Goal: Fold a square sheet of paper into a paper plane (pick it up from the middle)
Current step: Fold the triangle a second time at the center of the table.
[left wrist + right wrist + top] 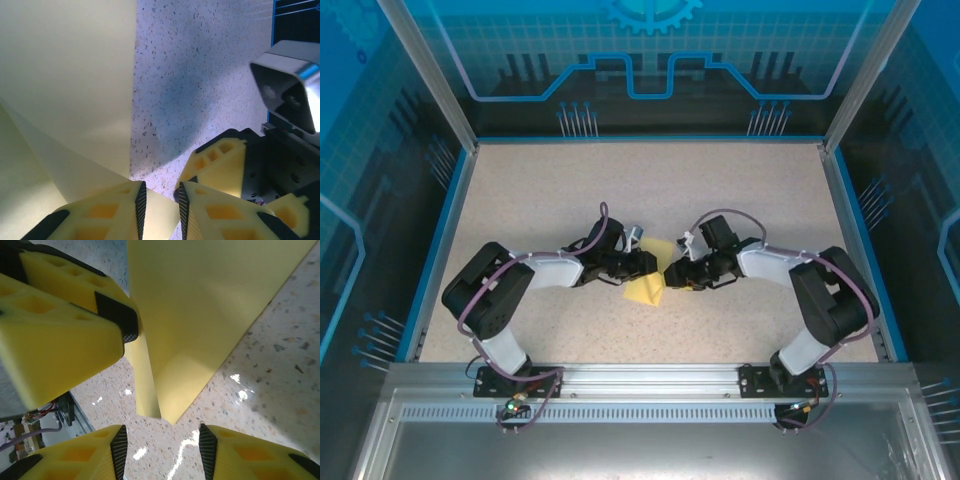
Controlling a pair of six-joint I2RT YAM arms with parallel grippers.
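The square sheet of paper [647, 291] is pale yellow and partly folded, lying mid-table between my two grippers. My left gripper [646, 264] reaches it from the left. In the left wrist view its jaws [159, 201] stand a narrow gap apart, with a folded corner of the paper [65, 75] lying in that gap, not visibly pinched. My right gripper [671, 275] faces it from the right, open [161, 445]. The paper's pointed tip [200, 305] ends just ahead of its pads, with bare table between them. A left finger [60, 335] touches the paper's narrow flap.
The speckled table [570, 180] has blue raised borders and dark, blue-patterned side walls. A metal rail [650, 378] runs along the near edge by the arm bases. The two grippers' fingers [220, 162] are nearly touching each other. Free table surrounds the paper.
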